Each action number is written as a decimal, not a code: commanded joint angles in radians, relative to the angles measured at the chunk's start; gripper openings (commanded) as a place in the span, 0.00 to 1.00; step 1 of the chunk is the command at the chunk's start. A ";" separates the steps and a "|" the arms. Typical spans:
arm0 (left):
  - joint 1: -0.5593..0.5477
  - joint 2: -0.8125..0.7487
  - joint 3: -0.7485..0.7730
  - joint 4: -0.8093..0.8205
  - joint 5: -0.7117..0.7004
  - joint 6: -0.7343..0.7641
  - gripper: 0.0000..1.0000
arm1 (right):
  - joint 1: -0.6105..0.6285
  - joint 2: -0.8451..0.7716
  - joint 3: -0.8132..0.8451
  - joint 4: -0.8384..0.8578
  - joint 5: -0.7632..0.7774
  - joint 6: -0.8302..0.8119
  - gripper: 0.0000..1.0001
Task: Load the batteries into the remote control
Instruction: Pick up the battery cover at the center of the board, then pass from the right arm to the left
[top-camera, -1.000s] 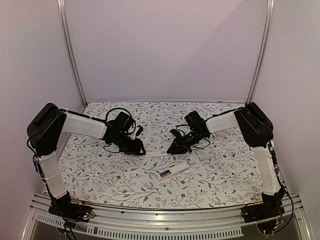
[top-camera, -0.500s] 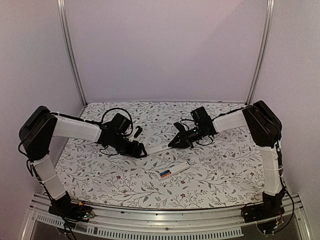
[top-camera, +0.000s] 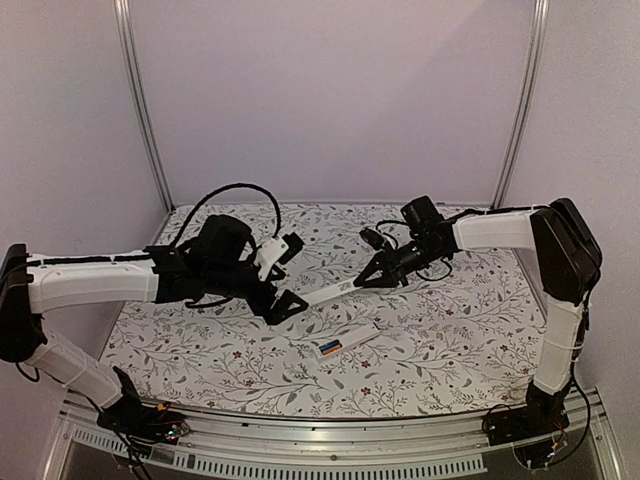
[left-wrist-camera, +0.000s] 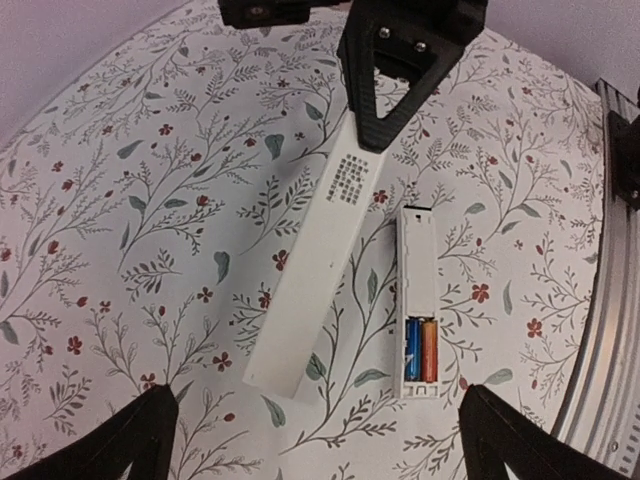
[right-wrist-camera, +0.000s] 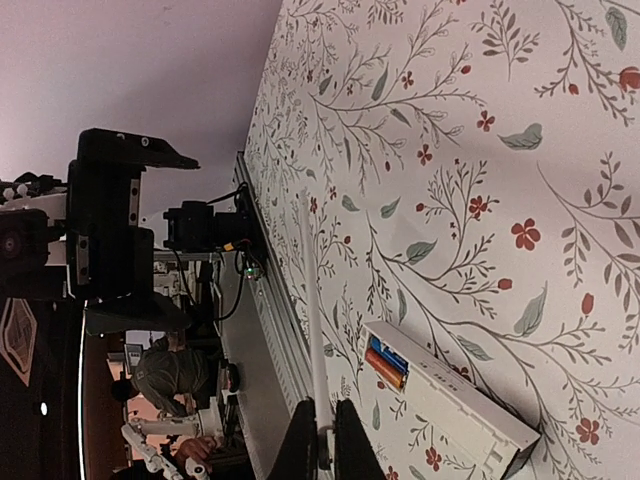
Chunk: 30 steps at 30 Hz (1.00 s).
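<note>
The right claw (top-camera: 373, 280), just right of centre in the overhead view, is pressed together on one end of a thin white cover strip (top-camera: 325, 293). It appears to carry the strip above the desk (top-camera: 200, 345) by that end alone. The strip's free end runs down and left to the left claw (top-camera: 283, 301), whose jaws are spread wide on either side of it and grip nothing.

The risk comes from that hold. A long, thin piece pinched only at its tip can pivot or slide in the fingers. A brush against the left claw or the desk would probably twist it, so it would meet the remote askew. A low swing could also nudge the remote and shake the cells loose.

The remote control (top-camera: 350, 338) lies flat on the desk at lower centre, below the strip and apart from both claws. In the left wrist view it lies just right of the strip. The batteries (left-wrist-camera: 420, 348) sit side by side in the recess at its lower end, blue left of orange-red, so fitting the cover seems to be what is left.
</note>
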 joint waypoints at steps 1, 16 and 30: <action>-0.063 0.017 -0.012 -0.044 -0.026 0.203 0.98 | 0.016 -0.071 0.016 -0.270 -0.022 -0.263 0.00; -0.183 0.212 0.123 -0.149 -0.055 0.339 0.59 | 0.074 -0.086 0.028 -0.325 -0.040 -0.330 0.00; -0.220 0.251 0.158 -0.179 -0.118 0.304 0.32 | 0.071 -0.073 0.020 -0.322 -0.051 -0.324 0.01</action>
